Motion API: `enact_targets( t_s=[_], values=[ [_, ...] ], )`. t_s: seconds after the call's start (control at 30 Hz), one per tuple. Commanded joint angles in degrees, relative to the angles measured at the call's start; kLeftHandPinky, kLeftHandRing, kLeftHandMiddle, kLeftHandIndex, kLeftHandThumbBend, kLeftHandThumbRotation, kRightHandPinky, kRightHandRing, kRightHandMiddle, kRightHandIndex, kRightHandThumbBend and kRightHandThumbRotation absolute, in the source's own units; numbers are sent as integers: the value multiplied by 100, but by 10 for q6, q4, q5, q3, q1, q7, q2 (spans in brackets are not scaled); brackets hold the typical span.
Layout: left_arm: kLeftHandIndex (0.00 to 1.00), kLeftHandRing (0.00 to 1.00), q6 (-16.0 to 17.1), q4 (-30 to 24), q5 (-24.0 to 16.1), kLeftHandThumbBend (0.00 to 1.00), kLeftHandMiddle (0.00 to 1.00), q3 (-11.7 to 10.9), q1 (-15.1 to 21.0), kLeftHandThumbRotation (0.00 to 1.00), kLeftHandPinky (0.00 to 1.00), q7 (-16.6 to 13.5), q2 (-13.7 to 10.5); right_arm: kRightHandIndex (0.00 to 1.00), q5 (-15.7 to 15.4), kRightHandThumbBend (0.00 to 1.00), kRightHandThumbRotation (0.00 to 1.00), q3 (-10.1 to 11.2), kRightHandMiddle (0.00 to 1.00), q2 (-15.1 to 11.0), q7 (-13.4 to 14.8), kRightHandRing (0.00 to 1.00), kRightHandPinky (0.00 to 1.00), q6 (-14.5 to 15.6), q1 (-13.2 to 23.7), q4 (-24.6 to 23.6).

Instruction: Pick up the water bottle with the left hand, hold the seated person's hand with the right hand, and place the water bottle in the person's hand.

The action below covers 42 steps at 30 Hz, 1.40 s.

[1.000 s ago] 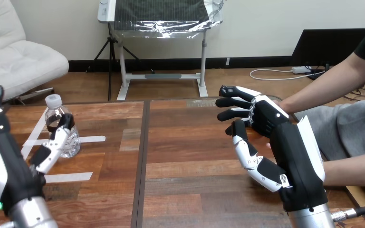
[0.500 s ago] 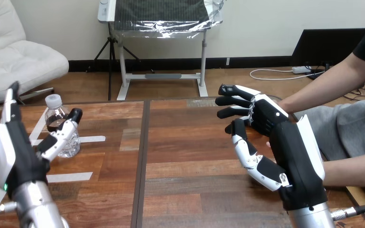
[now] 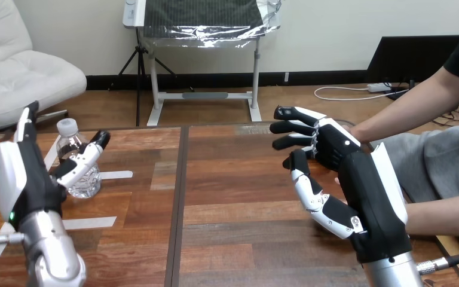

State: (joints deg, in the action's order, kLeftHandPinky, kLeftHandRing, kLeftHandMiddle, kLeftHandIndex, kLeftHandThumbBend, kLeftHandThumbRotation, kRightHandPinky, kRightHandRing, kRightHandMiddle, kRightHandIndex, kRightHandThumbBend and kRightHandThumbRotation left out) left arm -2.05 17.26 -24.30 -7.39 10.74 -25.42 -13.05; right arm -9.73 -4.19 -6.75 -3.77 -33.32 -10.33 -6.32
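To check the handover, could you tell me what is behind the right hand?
The person's forearm reaches in behind the right hand; where it ends is covered.

Two machine arms, black and white over silver.
The left hand [image 3: 34,186] is black with a rounded white shell on its back, a small green light [image 3: 12,216] low on that shell, above a smooth silver left forearm [image 3: 52,258]. The right hand [image 3: 358,191] is black too, with a long white shell along its right edge, black-and-white jointed fingers [image 3: 302,113], a white-plated thumb [image 3: 311,190] and a silver right forearm [image 3: 389,277].
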Motion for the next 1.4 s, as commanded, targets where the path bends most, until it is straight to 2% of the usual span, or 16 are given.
enact_targets(
  t_s=[0.0,0.17,0.6,1.37],
  values=[
    [90,87,1,33,-12,92,90,14,66,50,77,1,-28,78,13,7,0,1,72,0,-2,63,47,5,38,-2],
    [89,85,7,69,-15,93,89,16,88,51,75,-2,-37,78,15,7,0,1,72,0,-3,63,47,13,37,-5],
    [90,86,-16,150,-14,94,89,23,149,54,76,9,-58,78,13,8,0,-1,73,-3,-6,65,49,20,38,-9],
    [88,85,-43,292,-15,94,88,59,237,54,77,12,-90,77,11,10,0,0,73,-6,-13,66,50,29,37,-15]
  ],
)
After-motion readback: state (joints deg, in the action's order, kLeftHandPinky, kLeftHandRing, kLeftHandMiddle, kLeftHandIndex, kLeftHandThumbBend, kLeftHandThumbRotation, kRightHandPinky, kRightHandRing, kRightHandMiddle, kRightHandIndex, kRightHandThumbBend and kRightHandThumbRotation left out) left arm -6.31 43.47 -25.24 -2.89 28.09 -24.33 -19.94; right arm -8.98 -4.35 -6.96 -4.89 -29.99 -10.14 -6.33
